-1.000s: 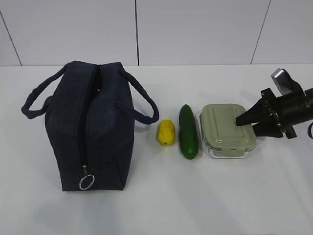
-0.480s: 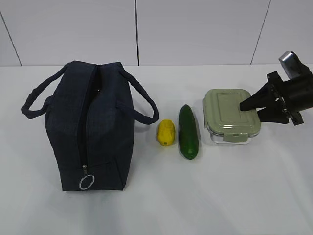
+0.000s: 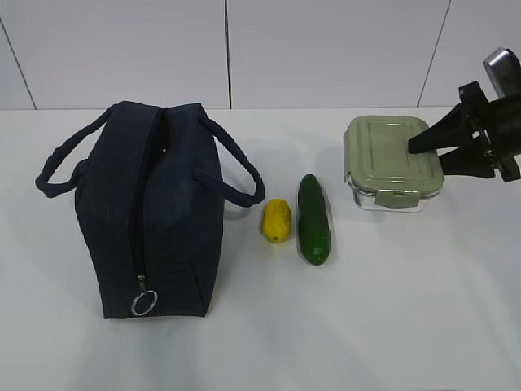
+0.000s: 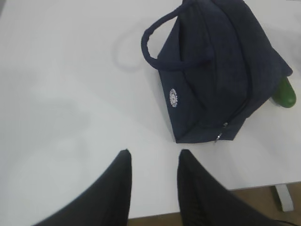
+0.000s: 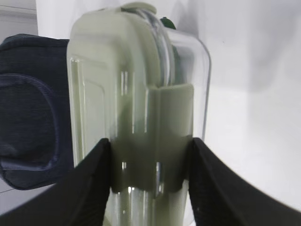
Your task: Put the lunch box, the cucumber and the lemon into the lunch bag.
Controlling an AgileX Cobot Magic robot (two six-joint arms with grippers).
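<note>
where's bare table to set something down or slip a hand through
Free: the wide front strip of table below the cucumber, and the patch right of it under the lifted lunch box. Crowded: the narrow gaps between lunch bag, lemon and cucumber.

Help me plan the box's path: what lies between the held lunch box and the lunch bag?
In the exterior view, the cucumber and the lemon lie on the table between the lunch box, clamped by the right gripper, and the lunch bag.
</note>
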